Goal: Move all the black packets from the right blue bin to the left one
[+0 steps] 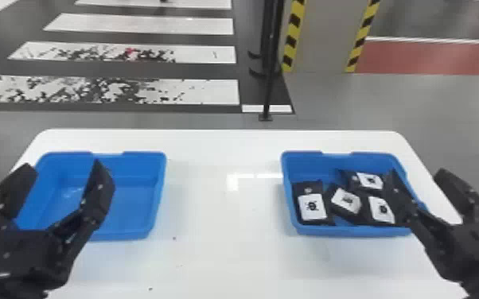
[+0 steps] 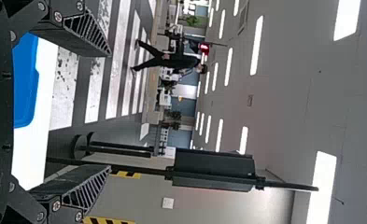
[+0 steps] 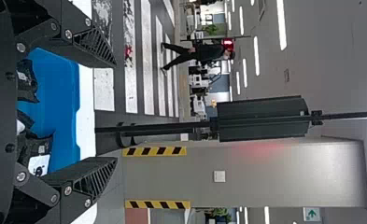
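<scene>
Left gripper [image 1: 63, 166] and right gripper [image 1: 417, 173] lie nearest the head camera, both wide apart at the fingers, nothing held in either. Right one hangs at the right side of the right blue bin [image 1: 354, 231]: inner finger overlaps the bin's right part in the head view, outer finger lies beyond the rim. Height above the packets: well clear of them. Black packets lie within that bin, to the left of the right gripper's opening, so the right arm is plainly the nearer for picking. Axes differ. Leftmost packet [image 1: 312, 206] runs roughly fore and aft; middle packet [image 1: 346, 200] slants, far left to near right; far packet [image 1: 370, 181] lies mostly side to side. Near right packet [image 1: 382, 209] sits beside the inner finger, partly covered by neighbours or the finger, full axis unclear. My reading: next move calls for a shift left and a descent, wrist turned to suit whichever packet is chosen; overlap might drag a second one along. Left gripper is over the left blue bin [image 1: 135, 206], in the head view. Count: two bins, two grippers, four packets made out, all in the right bin; more could be hidden underneath. Transfer looks to be at its start.
</scene>
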